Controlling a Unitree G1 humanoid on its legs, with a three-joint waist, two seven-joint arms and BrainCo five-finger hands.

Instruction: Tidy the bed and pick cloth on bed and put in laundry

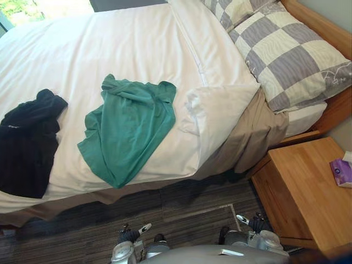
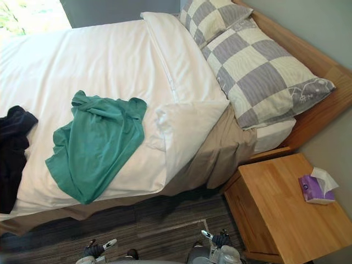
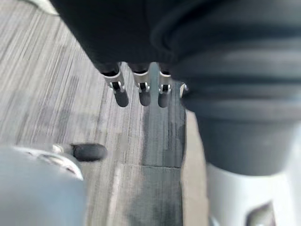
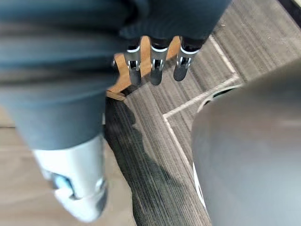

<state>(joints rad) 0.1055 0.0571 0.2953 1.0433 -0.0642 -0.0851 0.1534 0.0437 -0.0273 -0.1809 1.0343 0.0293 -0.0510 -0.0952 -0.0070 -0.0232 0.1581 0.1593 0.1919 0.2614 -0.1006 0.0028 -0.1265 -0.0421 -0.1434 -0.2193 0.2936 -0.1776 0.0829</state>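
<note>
The green cloth [image 1: 129, 135] lies crumpled on the bed [image 1: 110, 44], with a black cloth [image 1: 27, 143] near it. My left hand [image 3: 140, 92] and right hand [image 4: 156, 68] hang above the floor [image 1: 192, 203], fingers straight, holding nothing. Picking hasn't begun, I judge; next I must reach up and grasp the green cloth.

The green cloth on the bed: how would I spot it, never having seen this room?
Find the white-covered bed. Two crumpled garments lie near its front edge. The green cloth is teal, closer to the checked pillows than the black garment.
</note>
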